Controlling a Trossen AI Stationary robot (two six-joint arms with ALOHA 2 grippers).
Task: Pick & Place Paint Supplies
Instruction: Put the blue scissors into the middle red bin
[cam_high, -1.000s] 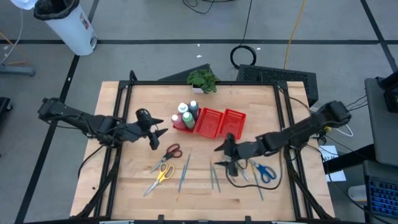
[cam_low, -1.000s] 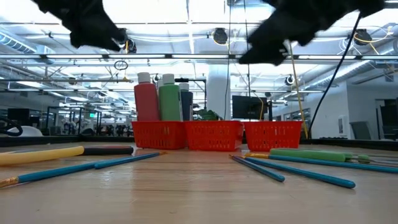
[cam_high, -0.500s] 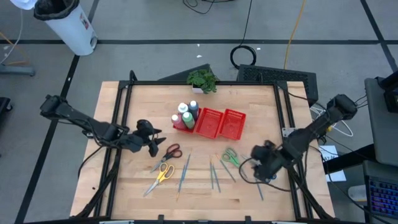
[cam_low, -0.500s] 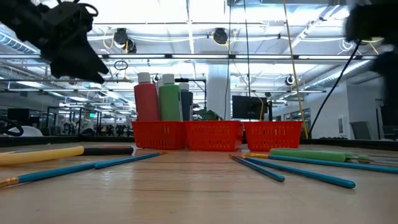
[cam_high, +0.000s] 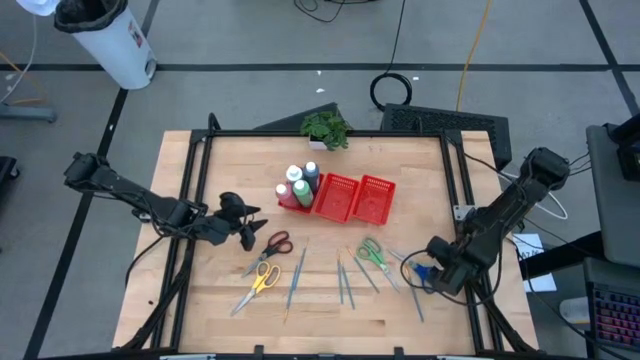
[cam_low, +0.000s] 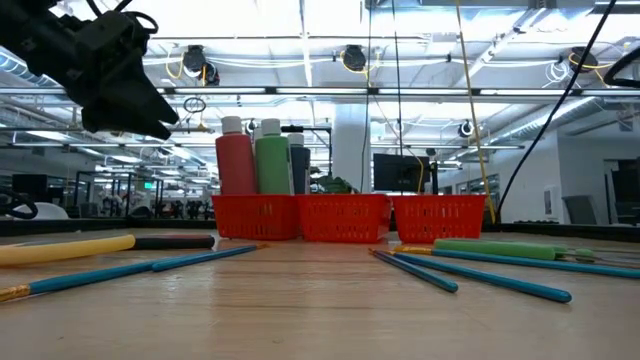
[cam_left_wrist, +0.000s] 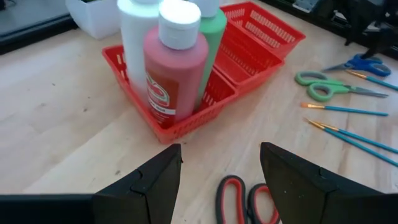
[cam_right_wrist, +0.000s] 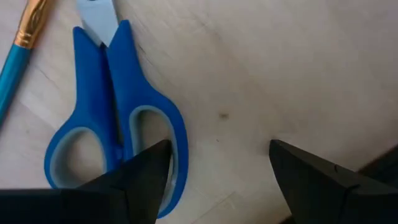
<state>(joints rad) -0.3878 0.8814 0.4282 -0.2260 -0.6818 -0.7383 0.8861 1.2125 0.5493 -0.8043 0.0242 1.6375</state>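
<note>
The paint bottles (cam_high: 298, 183) stand upright together in the left compartment of the red mesh tray (cam_high: 340, 197), which sits near the middle of the wooden table (cam_high: 220, 170); in the left wrist view a red-bodied bottle with a white cap (cam_left_wrist: 176, 62) is in front, with a white one and a green one behind it, and the tray's other two compartments hold nothing. The red-handled scissors (cam_high: 275, 243) lie flat on the table just in front of the tray, the yellow-handled scissors (cam_high: 262, 280) nearer the front edge, and thin brushes (cam_high: 343, 281) lie scattered between them and the green-handled scissors (cam_high: 372, 252). The blue-handled scissors (cam_right_wrist: 118, 152) lie flat toward the right side, closed, with a brush beside their blades. The right gripper (cam_right_wrist: 217, 180) hangs low right over those blue handles, its fingers spread wide and gripping nothing. The left gripper (cam_left_wrist: 219, 180) hovers above the table beside the red-handled scissors, pointed toward the bottles, fingers parted and empty. A small potted plant (cam_high: 324, 128) stands at the back edge of the table.
</note>
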